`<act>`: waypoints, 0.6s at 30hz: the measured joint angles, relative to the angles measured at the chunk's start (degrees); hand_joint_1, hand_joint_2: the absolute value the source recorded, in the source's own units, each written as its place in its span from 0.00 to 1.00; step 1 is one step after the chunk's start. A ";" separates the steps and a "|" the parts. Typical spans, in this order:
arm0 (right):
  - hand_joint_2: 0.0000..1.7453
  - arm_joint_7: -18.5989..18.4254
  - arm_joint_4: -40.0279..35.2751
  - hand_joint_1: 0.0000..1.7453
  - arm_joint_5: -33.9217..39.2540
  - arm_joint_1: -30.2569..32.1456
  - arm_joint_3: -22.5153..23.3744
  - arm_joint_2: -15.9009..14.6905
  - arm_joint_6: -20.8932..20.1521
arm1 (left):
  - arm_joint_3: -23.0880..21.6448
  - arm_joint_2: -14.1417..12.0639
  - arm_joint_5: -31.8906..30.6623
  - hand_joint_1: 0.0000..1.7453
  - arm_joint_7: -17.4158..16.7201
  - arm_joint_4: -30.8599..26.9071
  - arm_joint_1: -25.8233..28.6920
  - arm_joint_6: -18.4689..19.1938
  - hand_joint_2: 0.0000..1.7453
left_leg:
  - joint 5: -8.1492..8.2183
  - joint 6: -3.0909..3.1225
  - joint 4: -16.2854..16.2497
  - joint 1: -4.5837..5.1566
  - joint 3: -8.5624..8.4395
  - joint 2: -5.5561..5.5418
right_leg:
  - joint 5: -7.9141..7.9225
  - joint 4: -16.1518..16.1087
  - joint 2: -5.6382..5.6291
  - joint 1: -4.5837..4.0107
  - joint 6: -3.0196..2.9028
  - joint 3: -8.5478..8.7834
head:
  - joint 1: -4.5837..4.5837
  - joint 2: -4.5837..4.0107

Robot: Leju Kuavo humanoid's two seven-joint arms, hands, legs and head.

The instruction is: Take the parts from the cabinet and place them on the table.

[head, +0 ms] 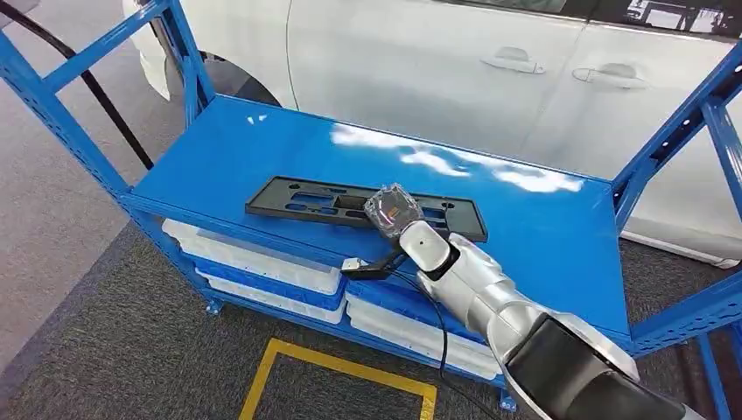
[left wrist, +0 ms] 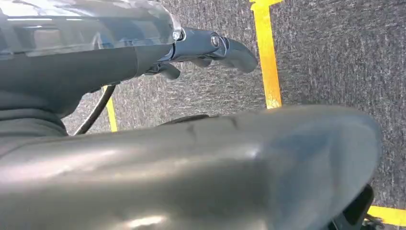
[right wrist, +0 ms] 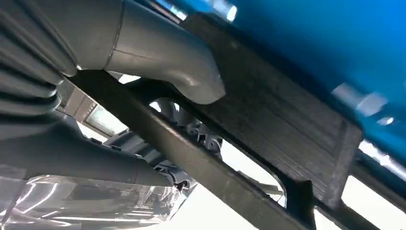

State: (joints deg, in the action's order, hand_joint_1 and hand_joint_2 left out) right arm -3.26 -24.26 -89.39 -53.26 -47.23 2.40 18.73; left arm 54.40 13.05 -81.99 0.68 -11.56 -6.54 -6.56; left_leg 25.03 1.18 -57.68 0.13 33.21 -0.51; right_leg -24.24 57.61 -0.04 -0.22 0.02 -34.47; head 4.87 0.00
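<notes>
One flat black slotted frame on blue shelf.

A white car is standing close behind a blue metal shelf rack, its two door handles facing the rack. Overhead light is glaring off the rack's glossy top. White trays are sitting stacked on the lower level. Grey carpet is covering the floor, with yellow tape marking a box.
</notes>
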 joint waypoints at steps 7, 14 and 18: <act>1.00 1.09 -0.02 1.00 0.28 -0.13 0.13 -0.13 0.87 | 0.04 -0.02 0.00 0.00 0.13 0.00 -0.01 0.00 0.00 | -0.01 -1.09 0.32 -0.03 -0.16 0.02 | 0.23 -0.41 -0.03 0.26 -0.84 -0.07 | 0.00 0.00; 1.00 17.43 -4.44 1.00 19.48 -6.98 8.48 -0.37 -1.60 | 1.26 -0.15 4.16 0.00 3.17 0.00 -0.14 -2.40 1.00 | 0.12 -1.49 -1.60 -0.92 1.88 0.15 | -0.51 1.43 -0.34 0.42 -0.17 -1.09 | 0.00 0.00; 1.00 22.69 -11.66 1.00 29.61 -15.59 11.30 -0.83 -10.66 | 4.96 -0.04 9.95 0.00 8.07 0.00 -0.83 -3.52 1.00 | -0.85 0.18 -0.47 -0.86 2.01 0.15 | -3.20 3.54 -0.22 0.78 0.70 -2.18 | 0.00 0.00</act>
State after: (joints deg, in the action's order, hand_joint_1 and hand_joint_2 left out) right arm 19.43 -35.92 -59.79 -68.85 -35.93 1.57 8.08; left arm 59.37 13.01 -72.04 8.75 -11.56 -7.38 -10.08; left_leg 24.18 1.36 -58.15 -0.73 35.23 -0.35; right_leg -27.44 61.15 -0.26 0.56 0.72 -36.65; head 4.87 0.00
